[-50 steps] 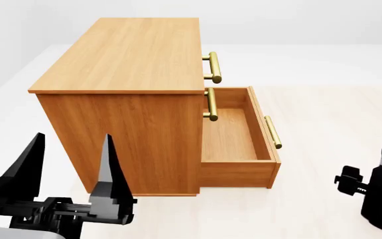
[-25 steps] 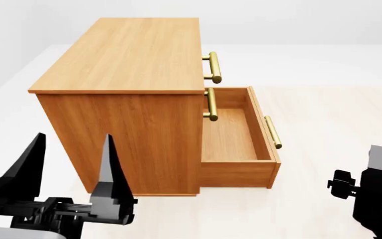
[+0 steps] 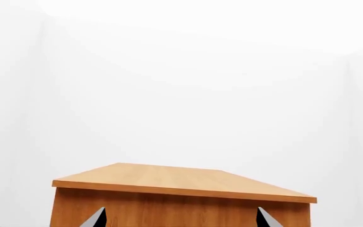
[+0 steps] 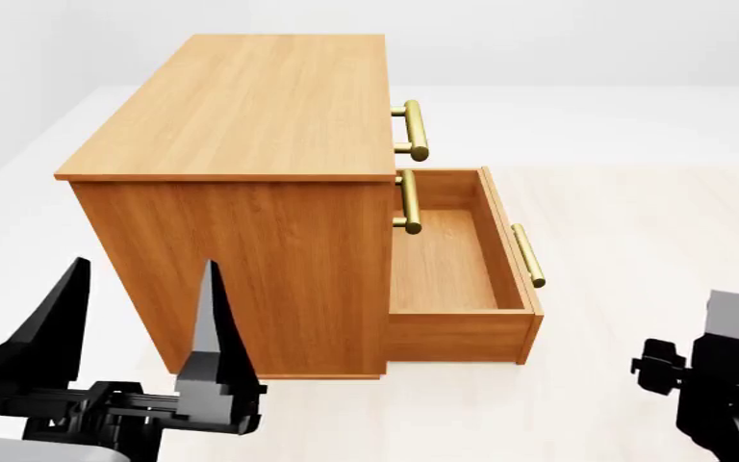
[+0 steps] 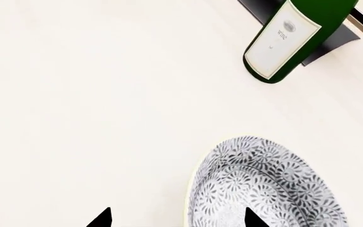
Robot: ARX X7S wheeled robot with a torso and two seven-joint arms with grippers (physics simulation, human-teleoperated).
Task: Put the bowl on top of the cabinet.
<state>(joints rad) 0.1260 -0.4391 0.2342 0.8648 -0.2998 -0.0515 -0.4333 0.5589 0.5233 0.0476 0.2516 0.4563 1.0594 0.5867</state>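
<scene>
The right claw point(image 5: 176, 218) is hanging over the pale floor point(image 5: 87, 109) with only its two dark fingertips point(image 5: 100, 218) showing in the right wrist view. They are standing well apart with nothing between them except floor and the bowl's edge, so the claw is spread wide and gripping nothing. The bowl point(image 5: 263, 187) is lying on the floor just beyond the claw and off to one side of its centre line: one fingertip is showing in front of the bowl's patterned rim, the other is standing over bare floor, well clear of it. Whether that tip is touching the bowl cannot be told. Farther out past the bowl, a green bottle point(image 5: 295, 35) with a pale label is lying tilted on a black base point(image 5: 266, 8).

In the head view, the right arm point(image 4: 716, 385) is sitting low beside the cabinet's open bottom drawer point(image 4: 453, 265); the bowl is out of sight there.

The left claw point(image 4: 132, 332) is pointing up in front of the cabinet point(image 4: 254, 125), its fingers parted wide and holding nothing. From the left wrist view, the cabinet's flat top is lying ahead, just above the fingertips.
</scene>
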